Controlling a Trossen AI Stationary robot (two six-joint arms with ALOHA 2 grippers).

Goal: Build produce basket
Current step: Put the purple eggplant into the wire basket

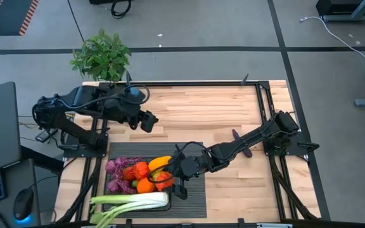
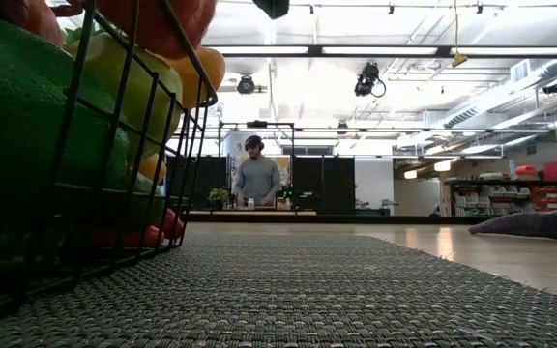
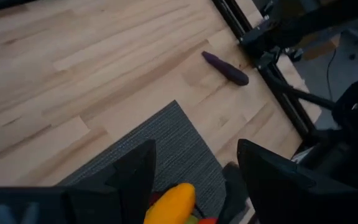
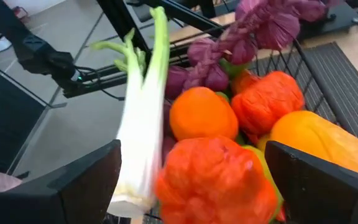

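basket: the wire basket point(image 1: 138, 180) sits at the lower left of the high view on a dark ribbed mat point(image 1: 195, 190), packed with produce right up to its rim.
leek: the leek point(image 1: 132, 201) lies along the basket's bottom edge, long axis left-right, white end to the right, green tops poking left past the rim.
right gripper: the right gripper point(image 1: 176, 180) hangs over the basket's right edge with fingers spread wide and nothing between them; its wrist view looks slantwise at a red pepper point(image 4: 219, 180), an orange point(image 4: 201, 115) and purple grapes point(image 4: 260, 25).
open room: bare mat to the right of the basket, then a big stretch of clear wood across the upper table point(image 1: 201, 107).
eggplant: an eggplant point(image 3: 225, 67) lies alone on the wood near the right frame rail, pointing diagonally; the left wrist view shows it best.
left gripper: the left gripper point(image 1: 149, 121) hovers over the upper left of the table, fingers partly apart, holding nothing.
low view only: a person point(image 2: 256, 177) stands far back in the room.
far edge: a potted plant point(image 1: 101, 56) stands just past the table's upper left corner.
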